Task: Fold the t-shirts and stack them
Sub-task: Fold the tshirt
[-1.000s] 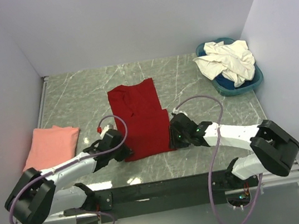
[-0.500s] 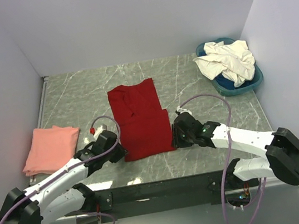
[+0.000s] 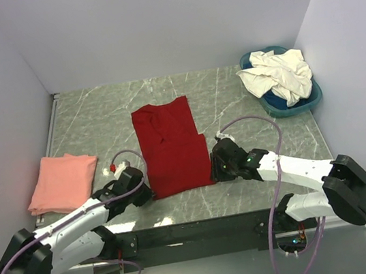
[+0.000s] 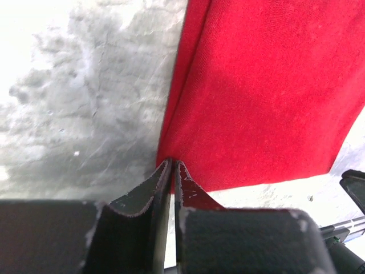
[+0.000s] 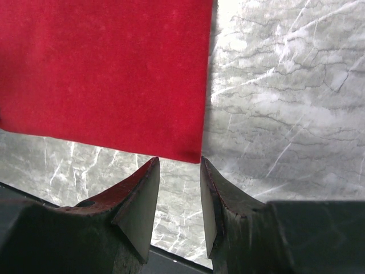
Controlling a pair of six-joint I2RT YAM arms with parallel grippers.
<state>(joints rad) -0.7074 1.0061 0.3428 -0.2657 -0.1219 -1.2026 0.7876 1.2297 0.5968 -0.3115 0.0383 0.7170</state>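
A deep red t-shirt (image 3: pixel 171 149) lies flat in the middle of the table, folded into a rough rectangle. My left gripper (image 3: pixel 145 194) sits at its near-left corner. In the left wrist view its jaws (image 4: pixel 172 162) stand a hairline apart, tips against the red cloth (image 4: pixel 262 91); red cloth shows between them. My right gripper (image 3: pixel 213 172) is at the near-right corner, open, with its tips (image 5: pixel 179 160) just short of the red hem (image 5: pixel 102 68) and bare table between them. A folded salmon-pink t-shirt (image 3: pixel 62 181) lies at the left. Cream-white t-shirts (image 3: pixel 277 74) are heaped at the back right.
The cream shirts fill a round blue basin (image 3: pixel 303 102) in the back right corner. White walls close the table on the left, back and right. A black rail (image 3: pixel 197 231) carrying the arm bases runs along the near edge.
My left gripper has drawn back from the shirt's left edge toward the near-left corner. The right gripper has barely moved and stays open.
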